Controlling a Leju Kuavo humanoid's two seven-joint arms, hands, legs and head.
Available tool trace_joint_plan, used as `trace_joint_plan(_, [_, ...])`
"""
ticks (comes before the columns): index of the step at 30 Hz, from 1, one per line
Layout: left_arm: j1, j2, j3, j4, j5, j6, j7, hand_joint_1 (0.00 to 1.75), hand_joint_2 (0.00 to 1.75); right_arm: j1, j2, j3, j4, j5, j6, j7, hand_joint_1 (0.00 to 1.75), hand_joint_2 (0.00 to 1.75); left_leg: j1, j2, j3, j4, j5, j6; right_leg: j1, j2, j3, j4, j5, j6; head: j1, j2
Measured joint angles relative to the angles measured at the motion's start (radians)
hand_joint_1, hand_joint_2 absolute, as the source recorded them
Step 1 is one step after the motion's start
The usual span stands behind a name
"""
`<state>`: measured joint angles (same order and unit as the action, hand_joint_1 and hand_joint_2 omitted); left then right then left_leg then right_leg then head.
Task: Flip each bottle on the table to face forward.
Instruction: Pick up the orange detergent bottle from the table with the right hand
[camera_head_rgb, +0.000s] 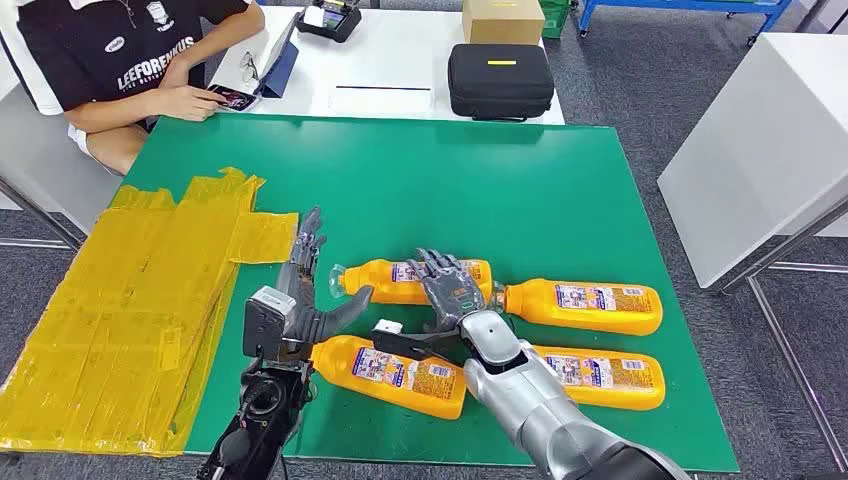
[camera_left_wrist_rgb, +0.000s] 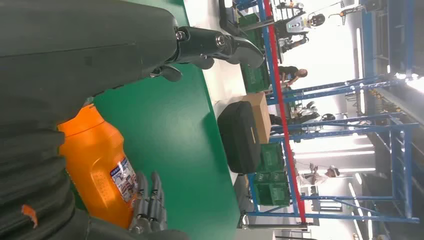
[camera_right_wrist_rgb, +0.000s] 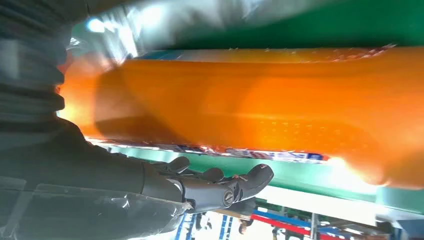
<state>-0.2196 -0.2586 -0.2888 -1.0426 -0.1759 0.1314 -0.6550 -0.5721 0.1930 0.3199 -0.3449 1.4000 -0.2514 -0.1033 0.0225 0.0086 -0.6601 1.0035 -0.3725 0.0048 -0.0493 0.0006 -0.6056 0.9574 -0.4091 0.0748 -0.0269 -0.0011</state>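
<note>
Several orange bottles lie on their sides on the green table (camera_head_rgb: 520, 190). My right hand (camera_head_rgb: 450, 292) rests flat on the far left bottle (camera_head_rgb: 385, 281), fingers stretched across its body and not curled around it. Up close, that bottle (camera_right_wrist_rgb: 250, 95) shows with my fingers (camera_right_wrist_rgb: 215, 185) straight beside it. My left hand (camera_head_rgb: 305, 298) is open just left of that bottle's cap, its thumb reaching toward the neck. From the left wrist, the bottle (camera_left_wrist_rgb: 100, 170) lies beyond the thumb (camera_left_wrist_rgb: 220, 45). The far right bottle (camera_head_rgb: 585, 305), near left bottle (camera_head_rgb: 390, 372) and near right bottle (camera_head_rgb: 600, 377) lie untouched.
A patch of yellow tape (camera_head_rgb: 130, 300) covers the table's left side. A person (camera_head_rgb: 120, 60) sits at the back left with a phone. A black case (camera_head_rgb: 500, 80) and a cardboard box (camera_head_rgb: 502, 20) stand on the white table behind. Another white table (camera_head_rgb: 760, 150) stands at right.
</note>
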Motion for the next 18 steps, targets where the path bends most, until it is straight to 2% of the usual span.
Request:
trace_joint_plan(4, [0.000,0.000,0.000,0.000,-0.003,-0.001,0.004,0.00,1.75,0.000,-0.001,-0.006,0.001,-0.001,0.006,0.030,0.02,1.75,0.000,0.000,0.000,0.000,0.000,0.000,0.000,0.000,0.000,0.000,0.000,0.000,0.000,0.000])
trace_joint_plan(9, [0.000,0.000,0.000,0.000,-0.005,-0.001,0.011,0.00,1.75,-0.005,-0.003,-0.018,0.003,-0.010,0.047,0.055,0.25,1.75,0.000,0.000,0.000,0.000,0.000,0.000,0.000,0.000,0.000,0.000,0.000,0.000,0.000,0.000])
trace_joint_plan(10, [0.000,0.000,0.000,0.000,-0.006,-0.002,0.012,0.00,1.75,-0.006,-0.004,-0.020,0.004,-0.011,0.057,0.059,0.38,1.75,0.000,0.000,0.001,0.000,0.000,0.000,0.000,0.000,0.000,0.000,0.000,0.000,0.000,0.000])
trace_joint_plan(13, [0.000,0.000,0.000,0.001,-0.006,-0.003,0.013,0.00,1.75,-0.008,-0.006,-0.027,0.006,-0.015,0.077,0.067,0.99,1.75,0.000,0.000,0.001,0.000,0.000,0.000,0.000,0.000,0.000,0.000,0.000,0.000,0.000,0.000])
trace_joint_plan(15, [0.000,0.000,0.000,0.001,-0.007,-0.003,0.013,0.00,1.75,-0.009,-0.008,-0.031,0.007,-0.019,0.083,0.072,1.30,1.75,0.000,0.000,0.001,0.000,0.000,0.000,0.000,0.000,0.001,0.000,0.000,0.000,0.000,0.000])
trace_joint_plan(16, [0.000,0.000,0.000,0.002,-0.007,-0.004,0.013,0.00,1.75,-0.009,-0.008,-0.033,0.008,-0.020,0.084,0.075,1.41,1.75,0.000,0.000,0.001,0.000,0.000,0.000,0.000,0.000,0.001,0.000,0.000,0.000,0.000,0.000])
trace_joint_plan(18, [0.000,0.000,0.000,0.003,-0.007,-0.004,0.014,0.00,1.75,-0.010,-0.010,-0.037,0.008,-0.021,0.084,0.080,1.46,1.75,0.000,0.000,0.001,0.000,0.000,0.000,0.000,0.000,0.001,0.000,0.000,0.000,0.000,0.000])
